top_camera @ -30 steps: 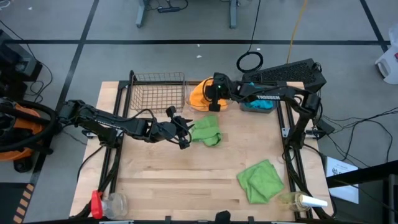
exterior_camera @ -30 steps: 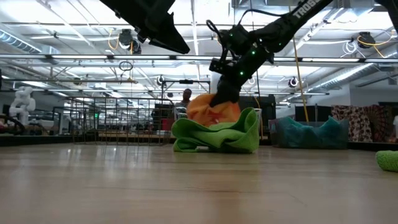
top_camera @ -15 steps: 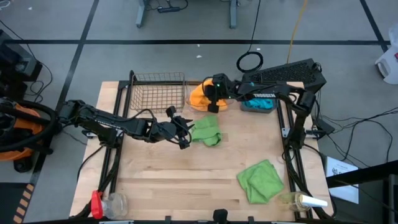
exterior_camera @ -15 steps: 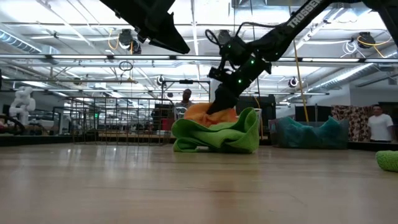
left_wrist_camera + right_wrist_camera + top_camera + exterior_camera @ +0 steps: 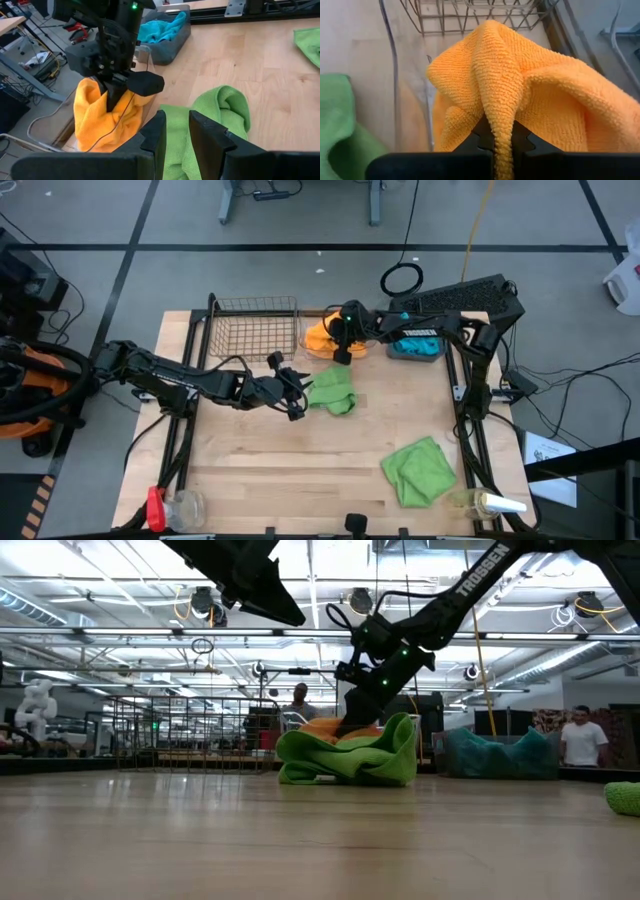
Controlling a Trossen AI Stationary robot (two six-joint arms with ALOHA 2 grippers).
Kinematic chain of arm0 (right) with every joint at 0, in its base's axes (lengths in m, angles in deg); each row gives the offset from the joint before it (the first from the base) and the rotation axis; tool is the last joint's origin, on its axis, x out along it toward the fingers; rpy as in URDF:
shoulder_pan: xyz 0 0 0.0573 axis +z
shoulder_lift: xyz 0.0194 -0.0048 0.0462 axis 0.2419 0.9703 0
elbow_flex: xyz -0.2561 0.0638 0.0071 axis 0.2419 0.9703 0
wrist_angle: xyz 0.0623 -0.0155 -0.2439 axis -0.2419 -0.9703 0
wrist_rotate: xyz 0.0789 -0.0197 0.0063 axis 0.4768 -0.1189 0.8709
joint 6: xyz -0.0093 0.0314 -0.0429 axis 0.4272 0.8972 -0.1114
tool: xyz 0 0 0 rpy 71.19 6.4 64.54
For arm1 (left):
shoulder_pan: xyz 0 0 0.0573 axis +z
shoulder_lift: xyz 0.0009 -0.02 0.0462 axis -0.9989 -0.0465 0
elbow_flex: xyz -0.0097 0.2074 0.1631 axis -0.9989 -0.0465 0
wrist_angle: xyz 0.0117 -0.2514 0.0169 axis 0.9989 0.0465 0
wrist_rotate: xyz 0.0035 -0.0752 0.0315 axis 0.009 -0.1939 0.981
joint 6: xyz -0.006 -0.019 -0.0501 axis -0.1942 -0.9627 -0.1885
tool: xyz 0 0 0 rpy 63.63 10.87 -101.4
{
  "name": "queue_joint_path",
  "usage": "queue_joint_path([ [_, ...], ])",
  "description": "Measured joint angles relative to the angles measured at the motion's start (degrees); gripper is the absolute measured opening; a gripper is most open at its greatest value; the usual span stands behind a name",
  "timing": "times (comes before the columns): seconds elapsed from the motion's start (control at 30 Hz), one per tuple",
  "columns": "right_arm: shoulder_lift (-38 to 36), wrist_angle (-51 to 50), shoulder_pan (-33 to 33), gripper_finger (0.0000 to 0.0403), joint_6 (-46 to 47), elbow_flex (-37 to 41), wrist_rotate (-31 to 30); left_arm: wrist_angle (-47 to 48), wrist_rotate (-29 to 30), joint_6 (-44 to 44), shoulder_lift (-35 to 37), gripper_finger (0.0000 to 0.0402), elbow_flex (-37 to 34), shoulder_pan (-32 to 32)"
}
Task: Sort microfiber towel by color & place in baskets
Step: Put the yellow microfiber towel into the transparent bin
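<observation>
orange towel point(image 5: 520, 85) pinched in right gripper point(image 5: 496, 137) jaws over clear tub point(image 5: 395, 90); left gripper point(image 5: 175, 131) jaws parted

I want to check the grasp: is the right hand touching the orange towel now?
Touching. In the right wrist view, the right hand pinches a fold of the orange towel between its fingers.

Open-plan robotics lab, ceiling trusses point(image 5: 120, 635)

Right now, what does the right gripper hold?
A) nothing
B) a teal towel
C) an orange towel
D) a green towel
C: the right gripper is shut on a fold of the orange towel, over the clear tub.
</observation>
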Motion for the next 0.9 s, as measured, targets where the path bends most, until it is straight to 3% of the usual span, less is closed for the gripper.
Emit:
queue_joint_path([
  [0.33,0.00,-0.69,-1.12,0.0004,2.19,0.01,2.75,-0.02,-0.02,0.02,0.00,0.0091,0.00,0.00],
  [0.9,0.28,-3.74,-1.09,0.0004,4.31,0.04,1.54,-0.04,-0.04,0.02,0.00,0.0091,0.00,0.00],
])
